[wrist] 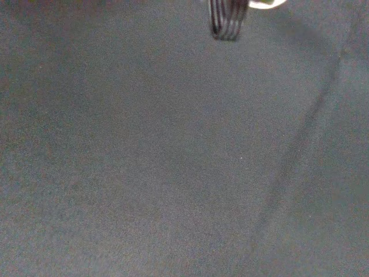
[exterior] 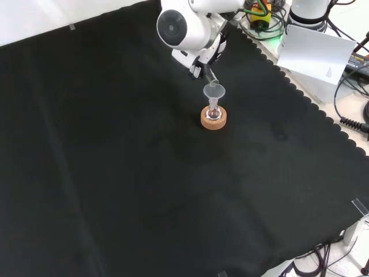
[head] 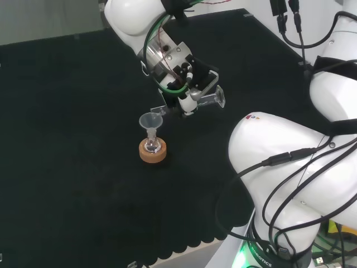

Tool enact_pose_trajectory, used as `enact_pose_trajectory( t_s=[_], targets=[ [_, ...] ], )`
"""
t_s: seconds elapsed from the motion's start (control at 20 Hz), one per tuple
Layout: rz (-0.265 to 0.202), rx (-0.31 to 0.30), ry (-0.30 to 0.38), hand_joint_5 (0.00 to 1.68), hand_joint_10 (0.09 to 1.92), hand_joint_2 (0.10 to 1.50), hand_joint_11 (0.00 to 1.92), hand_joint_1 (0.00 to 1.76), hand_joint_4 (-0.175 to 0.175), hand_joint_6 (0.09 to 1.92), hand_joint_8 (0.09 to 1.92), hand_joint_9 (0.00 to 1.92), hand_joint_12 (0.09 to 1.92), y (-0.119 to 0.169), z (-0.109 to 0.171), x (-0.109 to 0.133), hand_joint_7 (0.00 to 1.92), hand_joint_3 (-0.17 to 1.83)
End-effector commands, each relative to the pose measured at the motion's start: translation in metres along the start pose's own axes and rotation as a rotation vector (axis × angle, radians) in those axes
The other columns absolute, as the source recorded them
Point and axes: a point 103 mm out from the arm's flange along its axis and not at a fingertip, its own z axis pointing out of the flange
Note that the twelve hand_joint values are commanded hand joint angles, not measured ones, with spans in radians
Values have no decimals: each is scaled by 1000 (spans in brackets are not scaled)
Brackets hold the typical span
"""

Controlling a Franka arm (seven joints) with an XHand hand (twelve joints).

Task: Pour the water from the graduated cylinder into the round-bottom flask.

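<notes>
A small clear round-bottom flask [head: 152, 146] stands on a cork ring [head: 153, 156] with a clear funnel [head: 150, 120] in its neck. The hand [head: 187, 84] hangs just above and to the right of it in the head view, fingers curled round a clear graduated cylinder [head: 215, 99]. That cylinder lies almost level, its foot pointing right and its mouth end over the funnel's rim. In the front view the cylinder's tip [exterior: 211, 75] slants down to the funnel [exterior: 214, 91] above the cork ring [exterior: 213, 121]; the hand [exterior: 199, 60] is mostly hidden behind the arm's link. I cannot make out any water.
The arm's big white links [head: 290, 162] take up the head view's right side. The link with a round grey cap [exterior: 174, 26] stands before the hand in the front view. The cloth's scalloped edge [exterior: 300, 95] runs beside a white sheet [exterior: 314, 55] and cables [exterior: 351, 115].
</notes>
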Motion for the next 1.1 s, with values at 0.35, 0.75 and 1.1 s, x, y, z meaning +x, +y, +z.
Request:
enact_pose_trajectory(
  t_s=[0.35, 0.75, 1.1],
  targets=[
    [25, 27, -6, 825, 651, 954, 959, 1434, -82, 977, 794, 1026, 908, 0, -2, 0, 858, 729],
    [20, 24, -8, 825, 653, 954, 959, 1434, -82, 977, 794, 1026, 908, -1, -2, 0, 858, 729],
    [33, 30, -12, 825, 653, 954, 959, 1434, -82, 978, 795, 1026, 908, -3, -4, 2, 858, 729]
  ],
)
